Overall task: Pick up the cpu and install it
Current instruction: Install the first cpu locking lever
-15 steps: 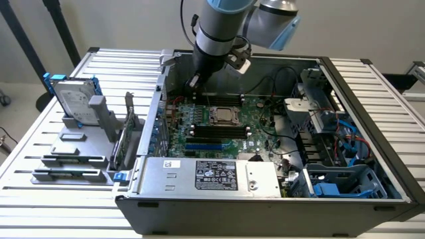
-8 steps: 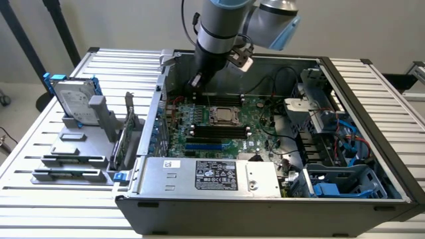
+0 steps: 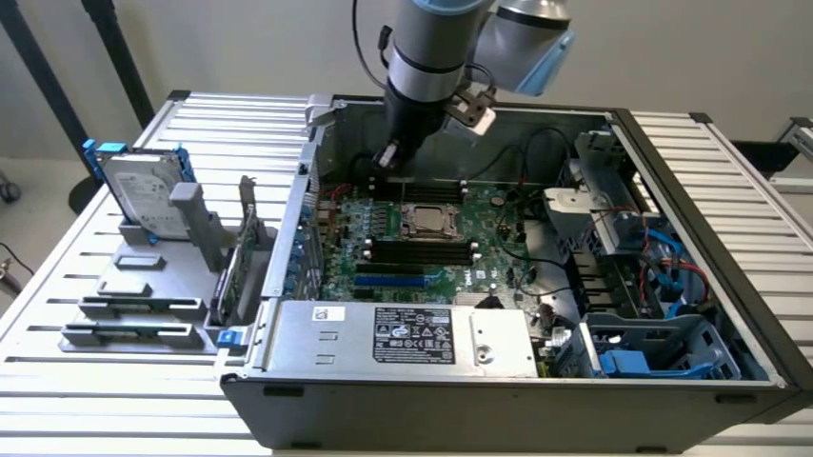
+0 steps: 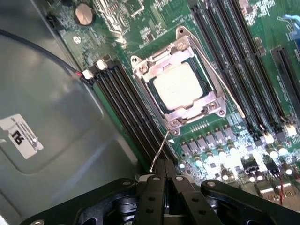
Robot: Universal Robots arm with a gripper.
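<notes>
Arm (image 3: 426,57) comes down from above into the open PC case (image 3: 508,409), which sits open side up on the slatted desk (image 3: 89,400). End effector (image 3: 388,155) hangs over the far part of the motherboard (image 3: 502,228), just beyond the socket.

Wrist view now: end effector (image 4: 164,176) is closed, black fingers (image 4: 152,197) pressed together w/ nothing between them. The cpu (image 4: 180,89) sits in the socket (image 4: 140,70) on the board, pale silver top up, metal frame round it, screws at the corners. A thin wire lever (image 4: 159,152) runs from the socket's corner toward the fingertips. Its end is just beside them; can't tell if it's touching.

In the ext. view the cpu (image 3: 428,220) is mid-board, between two banks of black memory slots (image 3: 422,251).

On the exterior view's left, a hard drive w/ blue frame (image 3: 137,195) stands upright in a grey holder (image 3: 140,286) on the desk, well apart from the end effector. The power supply (image 3: 394,335) lies along the case's near edge, and a blue drive caddy (image 3: 631,362) is in the near corner on the exterior view's right.

Wrist view also shows a coin cell (image 4: 84,14) on the board and a white sticker (image 4: 18,136) on the case's grey wall.
</notes>
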